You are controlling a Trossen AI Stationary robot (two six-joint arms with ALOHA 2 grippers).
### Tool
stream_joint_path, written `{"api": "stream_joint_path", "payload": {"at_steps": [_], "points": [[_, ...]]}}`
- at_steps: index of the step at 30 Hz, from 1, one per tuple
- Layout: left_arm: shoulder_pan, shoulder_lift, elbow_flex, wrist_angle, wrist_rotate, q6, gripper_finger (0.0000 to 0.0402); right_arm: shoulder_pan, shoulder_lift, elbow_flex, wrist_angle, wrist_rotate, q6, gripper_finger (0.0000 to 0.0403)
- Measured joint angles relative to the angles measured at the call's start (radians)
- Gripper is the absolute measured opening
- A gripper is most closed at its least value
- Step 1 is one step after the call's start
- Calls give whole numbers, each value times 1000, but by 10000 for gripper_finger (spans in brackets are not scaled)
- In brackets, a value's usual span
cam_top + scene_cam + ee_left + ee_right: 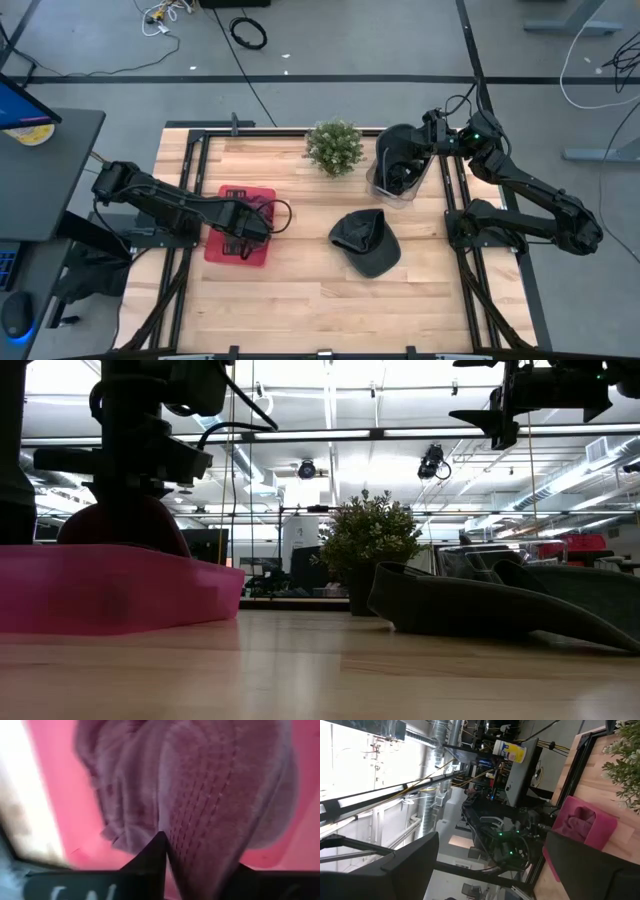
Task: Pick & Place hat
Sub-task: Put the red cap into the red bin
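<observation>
the dark grey fabric cap (pixel 365 242) lies flat mid-table, long axis diagonal, brim toward the near right, open wood around it. the left gripper (pixel 243 232) sits in the pink plastic tray (pixel 226 247) on a maroon fabric cap (pixel 210 795); whether its jaws grip it i cannot tell. the right gripper (pixel 418 150) hangs with jaws apart over the clear plastic bin (pixel 383 190).
</observation>
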Motion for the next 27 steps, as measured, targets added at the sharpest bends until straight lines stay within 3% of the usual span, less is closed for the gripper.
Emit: {"api": "stream_joint_path", "payload": {"at_steps": [4, 8, 16, 19, 27], "points": [[5, 2, -1, 48, 68, -8, 114, 0, 0, 0, -16, 0, -8, 371], [16, 1, -2, 60, 125, -43, 205, 0, 0, 0, -37, 0, -16, 371], [51, 1, -3, 65, 386, 18, 375, 0, 0, 0, -44, -2, -19, 371], [52, 1, -4, 63, 434, 73, 394, 0, 0, 0, -44, -11, -19, 371], [52, -14, 10, 25, 459, 104, 377, 0, 0, 0, -43, -30, -29, 371]]}}
